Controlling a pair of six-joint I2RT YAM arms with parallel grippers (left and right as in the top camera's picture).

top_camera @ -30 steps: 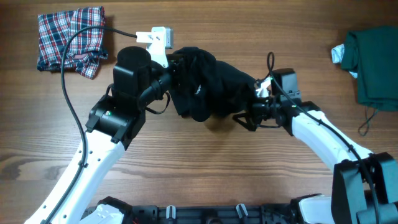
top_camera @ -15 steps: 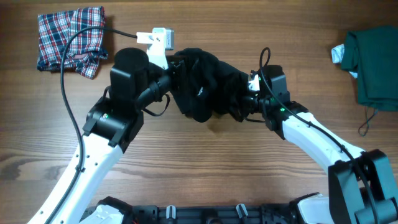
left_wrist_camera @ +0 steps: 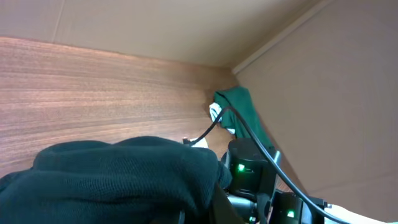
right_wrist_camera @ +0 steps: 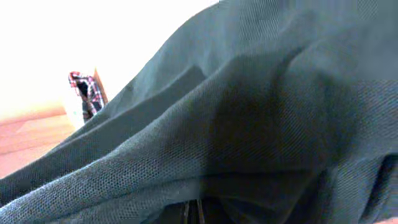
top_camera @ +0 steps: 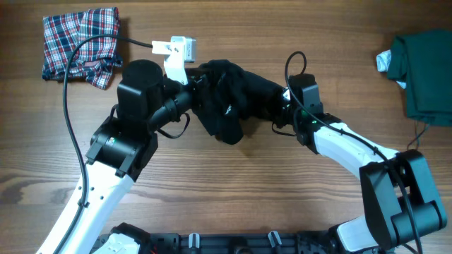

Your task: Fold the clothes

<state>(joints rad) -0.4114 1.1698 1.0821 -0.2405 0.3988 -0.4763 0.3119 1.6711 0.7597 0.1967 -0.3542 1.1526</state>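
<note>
The black shirt point(top_camera: 233, 102) hangs bunched in a lump between my two arms, just above the table's middle. At the lump's left end my left gripper point(top_camera: 198, 90) is shut on it, fingers buried in the cloth. My right gripper point(top_camera: 277, 111) is pushed into the right end and shut on the fabric. Black cloth point(left_wrist_camera: 112, 180) fills the bottom of the left wrist view. In the right wrist view the same mesh cloth point(right_wrist_camera: 249, 112) covers nearly everything and hides the jaws. A plaid garment point(top_camera: 79, 42) lies crumpled at the far left, and a dark green garment point(top_camera: 424, 70) lies at the far right.
A small white object point(top_camera: 383, 61) sits at the green garment's left edge. The left arm's black cable point(top_camera: 70, 92) loops over the table beside the plaid garment. The left wrist view shows the green garment point(left_wrist_camera: 239, 109) by the corner where two beige walls point(left_wrist_camera: 323, 93) meet.
My right gripper slid forward into the black shirt and went from open to shut on it. The left arm shifted slightly left, and the bundle is more compressed between the arms.
</note>
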